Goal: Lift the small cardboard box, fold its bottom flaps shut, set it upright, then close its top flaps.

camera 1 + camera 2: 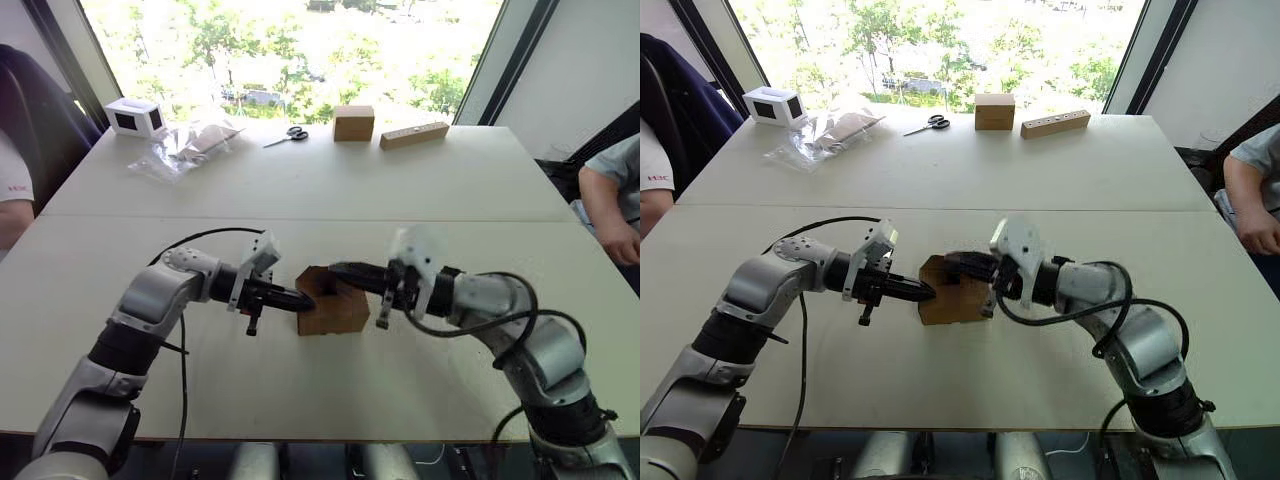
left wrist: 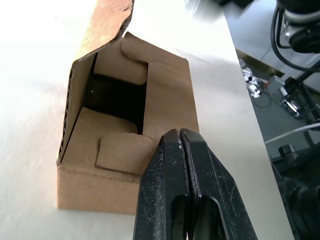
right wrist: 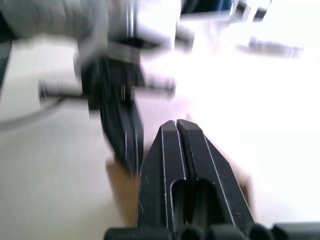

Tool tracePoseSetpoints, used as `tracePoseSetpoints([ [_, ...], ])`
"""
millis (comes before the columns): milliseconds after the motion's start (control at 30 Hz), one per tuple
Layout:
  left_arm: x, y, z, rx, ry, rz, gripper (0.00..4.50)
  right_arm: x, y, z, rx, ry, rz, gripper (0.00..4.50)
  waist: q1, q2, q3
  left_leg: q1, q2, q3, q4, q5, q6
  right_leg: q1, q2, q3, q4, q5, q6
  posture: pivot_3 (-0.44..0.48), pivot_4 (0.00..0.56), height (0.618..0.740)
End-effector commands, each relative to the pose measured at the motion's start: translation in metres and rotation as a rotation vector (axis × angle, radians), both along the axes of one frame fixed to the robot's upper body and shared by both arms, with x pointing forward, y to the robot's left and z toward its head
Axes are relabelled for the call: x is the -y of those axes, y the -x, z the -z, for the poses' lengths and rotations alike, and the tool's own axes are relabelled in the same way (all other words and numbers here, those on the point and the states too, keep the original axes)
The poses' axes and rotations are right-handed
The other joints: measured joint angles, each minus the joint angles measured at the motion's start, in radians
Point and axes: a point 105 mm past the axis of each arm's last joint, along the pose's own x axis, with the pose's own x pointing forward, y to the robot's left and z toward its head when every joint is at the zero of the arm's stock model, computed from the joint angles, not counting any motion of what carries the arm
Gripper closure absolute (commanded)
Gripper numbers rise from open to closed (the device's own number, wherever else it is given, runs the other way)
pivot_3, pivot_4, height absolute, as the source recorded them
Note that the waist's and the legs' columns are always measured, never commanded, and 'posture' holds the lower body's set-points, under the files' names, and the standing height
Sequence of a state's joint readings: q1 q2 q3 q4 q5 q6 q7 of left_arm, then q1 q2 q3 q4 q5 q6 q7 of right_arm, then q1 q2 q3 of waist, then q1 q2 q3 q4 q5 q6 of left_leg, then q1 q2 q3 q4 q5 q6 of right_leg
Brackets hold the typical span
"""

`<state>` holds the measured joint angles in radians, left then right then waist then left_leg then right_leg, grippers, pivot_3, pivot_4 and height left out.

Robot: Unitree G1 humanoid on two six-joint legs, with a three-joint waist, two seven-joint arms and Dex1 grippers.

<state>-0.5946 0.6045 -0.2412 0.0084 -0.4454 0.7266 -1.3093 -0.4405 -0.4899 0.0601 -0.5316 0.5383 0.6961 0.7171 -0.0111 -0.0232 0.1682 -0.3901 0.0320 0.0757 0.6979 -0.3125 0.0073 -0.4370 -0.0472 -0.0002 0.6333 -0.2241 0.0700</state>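
The small cardboard box (image 1: 333,303) was seen resting at mid-table, its top flaps (image 2: 127,107) half-folded, flanked at 9 and 3 o'clock by the left gripper (image 1: 297,298) and right gripper (image 1: 345,271), both closed on nothing. Gentle inward pressure on the flaps was judged advisable.

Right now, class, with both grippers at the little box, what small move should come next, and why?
Probably push the top flaps further down with the shut right gripper. They still gape over the dark opening of the small cardboard box, which sits on the table, while the shut left gripper rests at its top.
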Motion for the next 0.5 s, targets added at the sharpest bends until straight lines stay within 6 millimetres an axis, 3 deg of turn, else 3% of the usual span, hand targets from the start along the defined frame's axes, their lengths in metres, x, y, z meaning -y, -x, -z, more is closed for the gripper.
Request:
tracePoseSetpoints([
  [33, 0.001, -0.003, 0.0, 0.01, -0.001, -0.016, 4.48, -0.001, -0.016, -0.008, 0.003, -0.03, 0.024, 4.5, 0.0, 0.0, 0.0, 0.0, 0.0, 0.0, 0.0, 0.0, 0.0, 0.0, 0.0, 0.0, 0.0, 0.0, 0.0, 0.0, 0.15, 0.74],
  [100, 0.002, -0.003, -0.001, 0.015, 0.002, -0.017, 4.48, -0.011, -0.034, 0.013, -0.029, 0.055, 0.033, 4.5, -0.001, 0.0, 0.0, 0.0, 0.0, 0.0, 0.0, 0.0, 0.0, 0.0, 0.0, 0.0, 0.0, 0.0, 0.0, 0.0, 0.15, 0.74],
  [200, 0.002, -0.002, -0.001, 0.017, 0.003, -0.018, 4.48, -0.016, -0.041, 0.035, -0.043, 0.151, 0.026, 4.5, 0.0, 0.0, 0.0, 0.0, 0.0, 0.001, 0.0, 0.0, 0.0, 0.0, 0.0, 0.0, 0.0, 0.0, -0.001, 0.0, 0.15, 0.74],
  [300, 0.002, -0.002, -0.001, 0.019, 0.004, -0.021, 4.48, -0.018, -0.033, 0.058, -0.081, 0.22, -0.014, 4.5, 0.0, 0.0, 0.0, -0.002, 0.0, 0.001, 0.0, 0.0, 0.0, -0.002, 0.0, 0.0, 0.0, 0.0, 0.0, 0.0, 0.15, 0.74],
  [433, -0.002, -0.001, -0.003, 0.021, 0.006, -0.026, 4.48, -0.015, -0.022, 0.071, -0.124, 0.224, -0.032, 4.5, -0.001, 0.0, 0.0, -0.002, 0.0, 0.001, 0.0, 0.0, 0.0, -0.002, 0.0, 0.0, -0.001, 0.001, 0.0, 0.0, 0.15, 0.74],
  [500, -0.007, -0.003, -0.014, 0.001, 0.055, -0.056, 4.48, -0.012, -0.02, 0.079, -0.148, 0.231, -0.018, 4.5, -0.002, 0.0, 0.0, -0.001, 0.0, 0.001, 0.0, 0.0, 0.0, -0.001, 0.0, 0.0, -0.001, 0.0, 0.0, 0.0, 0.15, 0.74],
])
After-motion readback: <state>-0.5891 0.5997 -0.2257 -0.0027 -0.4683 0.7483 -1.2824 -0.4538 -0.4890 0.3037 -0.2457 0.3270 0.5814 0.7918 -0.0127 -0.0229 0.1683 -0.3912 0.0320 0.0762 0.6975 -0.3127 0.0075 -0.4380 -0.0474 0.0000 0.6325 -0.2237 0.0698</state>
